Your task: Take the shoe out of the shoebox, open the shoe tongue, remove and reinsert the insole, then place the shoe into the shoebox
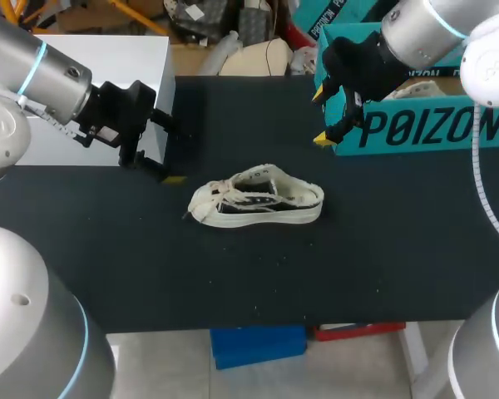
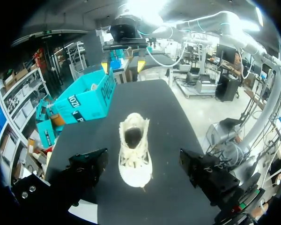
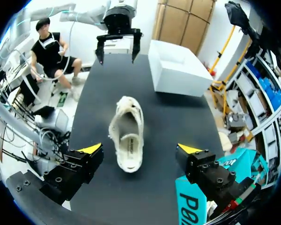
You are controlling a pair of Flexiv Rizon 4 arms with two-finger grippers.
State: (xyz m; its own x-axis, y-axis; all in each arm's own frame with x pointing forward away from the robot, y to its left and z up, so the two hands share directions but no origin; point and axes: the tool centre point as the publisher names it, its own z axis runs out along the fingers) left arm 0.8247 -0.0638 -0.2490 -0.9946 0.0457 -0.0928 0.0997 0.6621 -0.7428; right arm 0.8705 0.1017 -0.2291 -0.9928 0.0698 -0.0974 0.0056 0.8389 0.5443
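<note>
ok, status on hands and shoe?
Left hand open, empty. Right hand open, empty. Shoe on table between them, outside the shoebox. Nothing blocking it.

The shoe [image 1: 258, 198] is cream-white with a black side panel (laces the same cream). The table [image 1: 233, 274] under the shoe is plain black. The shoebox [image 1: 432, 125], right of the shoe, is teal with black lettering. The box [image 1: 108, 75], left of the shoe, is plain white. The left gripper [image 1: 176, 155] and right gripper [image 1: 321, 116] are black with yellow tips. The left arm [image 1: 33, 71] and right arm [image 1: 424, 29] are silver, ringed light blue.
</note>
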